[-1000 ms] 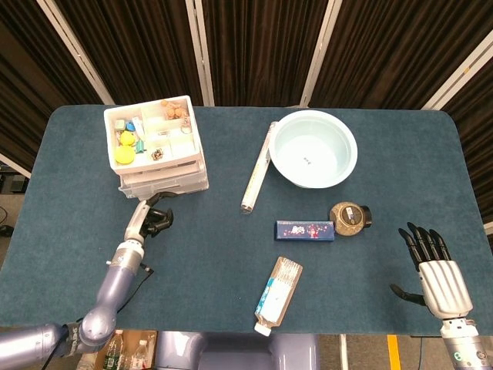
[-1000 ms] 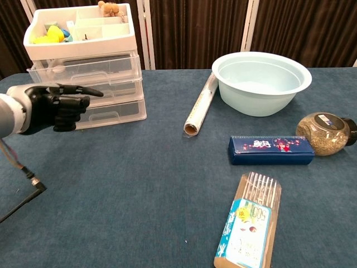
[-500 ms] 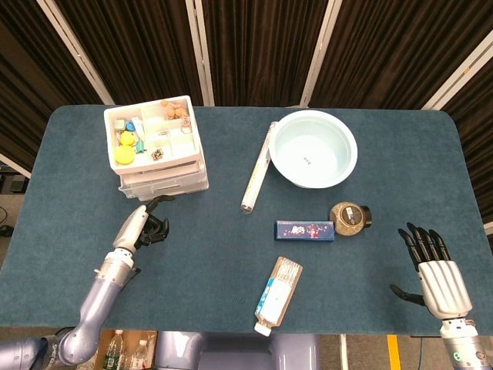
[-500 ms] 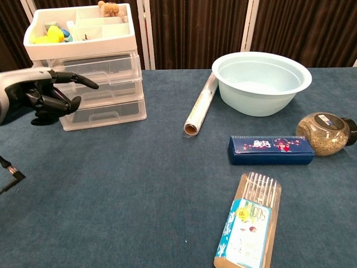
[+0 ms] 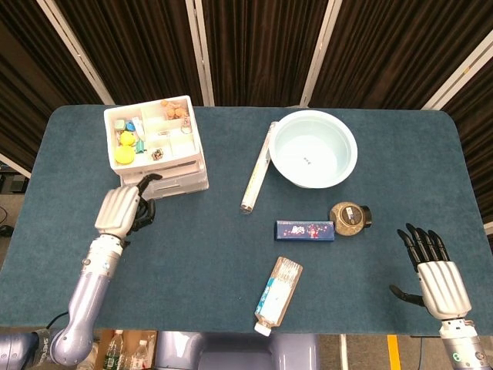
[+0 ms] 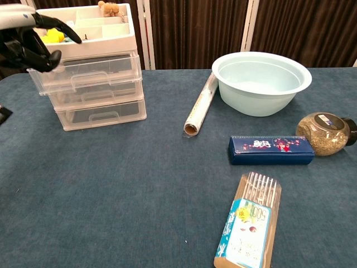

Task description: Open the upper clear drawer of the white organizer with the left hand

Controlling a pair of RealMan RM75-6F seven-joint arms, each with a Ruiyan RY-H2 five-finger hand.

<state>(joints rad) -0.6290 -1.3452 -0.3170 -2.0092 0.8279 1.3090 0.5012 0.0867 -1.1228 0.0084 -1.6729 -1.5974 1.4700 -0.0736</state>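
Right now, the blue table (image 5: 231, 254) is spread with many things, and one of the biggest on it is the pale blue bowl (image 5: 314, 148), set well away from the job. The white organizer (image 5: 156, 148) is placed at the far left corner, with its drawers turned toward the robot so they can be reached. Its top tray (image 6: 83, 28) is filled with little bits and a small toy. The upper clear drawer (image 6: 89, 70) is found just under that tray, and it looks to be slid out a little past the drawers below.

The left hand (image 5: 123, 209) is held up in front of the organizer, by its left front corner. Its fingers are curled, with one stretched toward the tray. Nothing seems to be gripped, though the chest view cuts the hand off at the edge, so this is not certain. The hand is likely kept there so the drawer front can be hooked and pulled.

The right hand (image 5: 437, 270) is rested far off at the right, fingers spread, holding nothing, because it is not needed.
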